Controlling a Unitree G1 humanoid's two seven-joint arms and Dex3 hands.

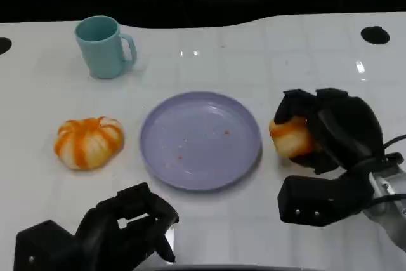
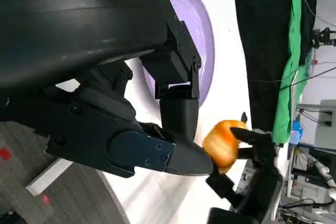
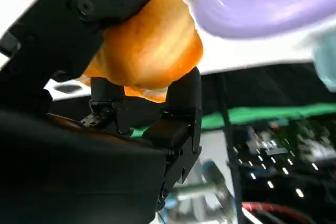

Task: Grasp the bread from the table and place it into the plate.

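Sitting toward the far left corner of the white table (image 1: 209, 233), a teal mug (image 1: 101, 46) stands upright with its handle turned to the right; its inside cannot be seen. Nearer the left edge lies an orange-and-white striped bun (image 1: 89, 142), round, with no clear long axis. At the near edge the left hand (image 1: 130, 223) rests low with its fingers curled in and nothing in them, well apart from the bun. In the middle of the table sits the lilac plate (image 1: 200, 139), holding only a few reddish crumbs. Just beside its right rim, the right hand (image 1: 330, 134) wraps its fingers around the bread (image 1: 290, 135), an orange roll; the fingers cover its right half, so which way it points is hard to judge and whether it touches the table cannot be told.
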